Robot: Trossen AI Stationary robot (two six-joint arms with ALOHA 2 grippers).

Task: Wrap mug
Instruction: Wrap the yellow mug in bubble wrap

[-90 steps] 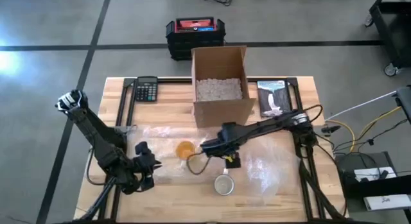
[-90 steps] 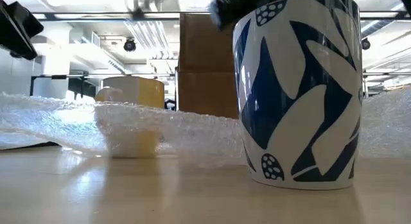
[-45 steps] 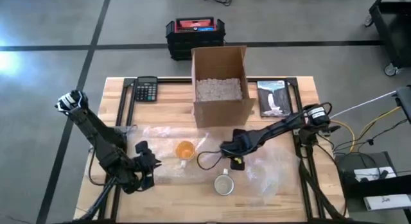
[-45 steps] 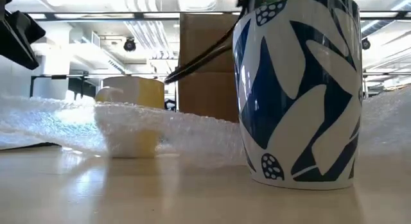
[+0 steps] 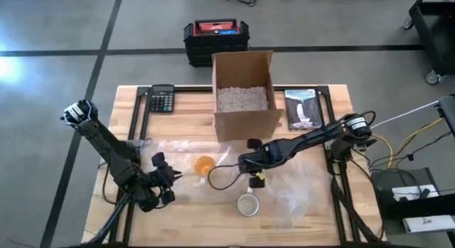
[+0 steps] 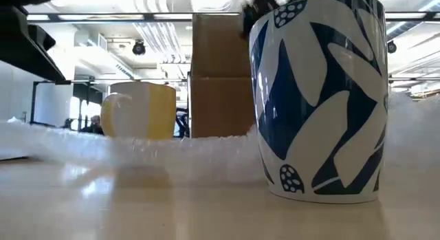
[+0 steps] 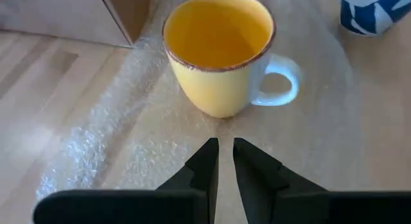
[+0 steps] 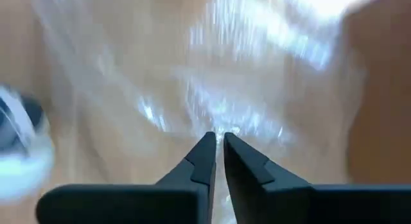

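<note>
A yellow mug (image 5: pixel 204 165) (image 7: pixel 218 57) stands upright on a clear sheet of bubble wrap (image 5: pixel 291 187) (image 7: pixel 115 140) spread over the middle of the table. My left gripper (image 5: pixel 173 177) (image 7: pixel 225 147) is low at the sheet's left part, just left of the mug, its fingers drawn together to a narrow gap. My right gripper (image 5: pixel 243 163) (image 8: pixel 218 135) is shut, low over the sheet just right of the mug. A blue-and-white patterned mug (image 5: pixel 247 204) (image 6: pixel 320 95) stands near the front edge. My left gripper comes at the bubble wrap (image 7: pixel 160 156) low and level from the table's left, pointing at the yellow mug. Its fingertips hide the place of contact, so the hold itself cannot be told. My right gripper pinches the bubble wrap (image 8: pixel 221 124) at its fingertips, where the sheet's creases run together. It comes slanting down from the table's right. The sheet lies on the table around it.
An open cardboard box (image 5: pixel 242 92) with white filling stands at the back middle. A calculator (image 5: pixel 162 99) lies at the back left and a printed card (image 5: pixel 302 108) at the back right. A black cable (image 5: pixel 220 178) of my right arm curls over the sheet between the mugs.
My right gripper drew back from the yellow mug toward the table's right edge, then came a little way back and shut. My left gripper shifted slightly toward the mug. In the low view the wrap in front of the yellow mug has sunk flatter, showing more of the mug.
</note>
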